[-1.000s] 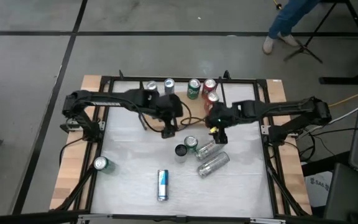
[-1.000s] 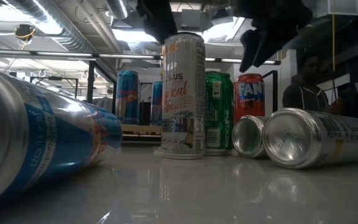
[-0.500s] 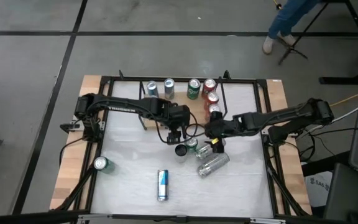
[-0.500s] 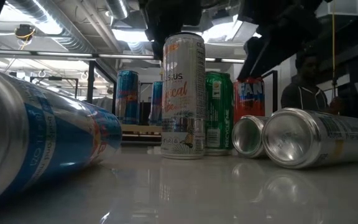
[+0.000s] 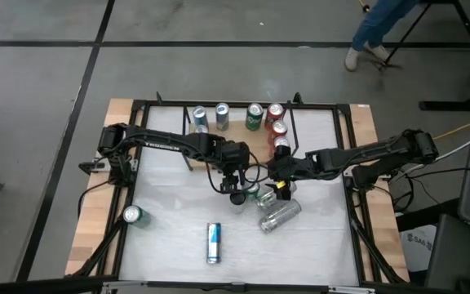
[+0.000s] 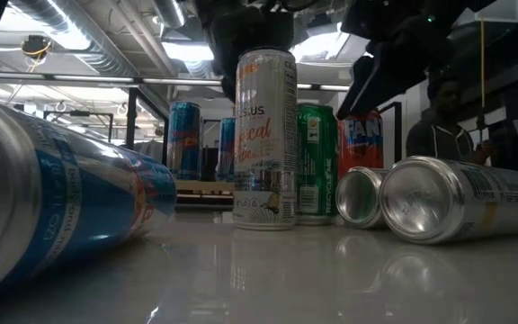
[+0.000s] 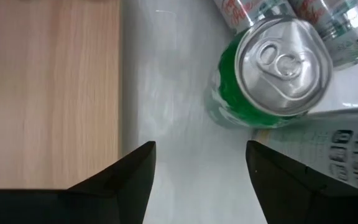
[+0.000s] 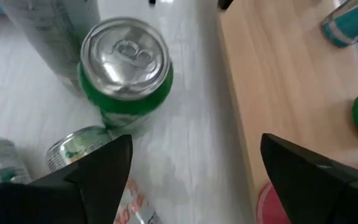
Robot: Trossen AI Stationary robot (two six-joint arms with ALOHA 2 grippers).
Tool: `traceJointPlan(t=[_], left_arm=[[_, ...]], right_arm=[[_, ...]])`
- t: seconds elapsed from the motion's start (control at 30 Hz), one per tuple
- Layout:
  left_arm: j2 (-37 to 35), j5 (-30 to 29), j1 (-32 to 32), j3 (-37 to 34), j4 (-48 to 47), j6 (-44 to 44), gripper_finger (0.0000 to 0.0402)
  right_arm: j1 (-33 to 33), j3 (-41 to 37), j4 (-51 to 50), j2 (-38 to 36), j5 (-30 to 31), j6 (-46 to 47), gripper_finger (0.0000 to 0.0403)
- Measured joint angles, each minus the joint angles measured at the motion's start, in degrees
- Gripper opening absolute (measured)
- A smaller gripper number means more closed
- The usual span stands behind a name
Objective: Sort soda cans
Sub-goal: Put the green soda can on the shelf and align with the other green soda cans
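Probably light, thin-walled and slick, the upright green can point(image 7: 263, 81) wants a gentle mid-body pinch; left gripper partly closed; right gripper spread, empty.

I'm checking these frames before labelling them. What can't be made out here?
- High view: whether the left gripper touches the tall white can; the arm covers it.
- Left wrist view: the tall white can beside the green can is cut off by the edge.
- Low view: the red can is partly hidden by an arm.
- Right gripper: nothing shows between its fingers.
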Motion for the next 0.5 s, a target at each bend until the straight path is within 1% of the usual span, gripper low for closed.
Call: traceJointPlan(t=[0.23,0.5], left_arm=[[0.0,1.6,-0.1,-3.0,4.6,-0.1,0.0238],[0.0,1.5,-1.3,-4.2,8.7,-0.1,0.0238]], right_arm=[[0.0,0.0,2.5,0.9,0.6,0.0,0.0344],[0.0,0.0,3.3,2.4,-0.1,0.1,0.0344]])
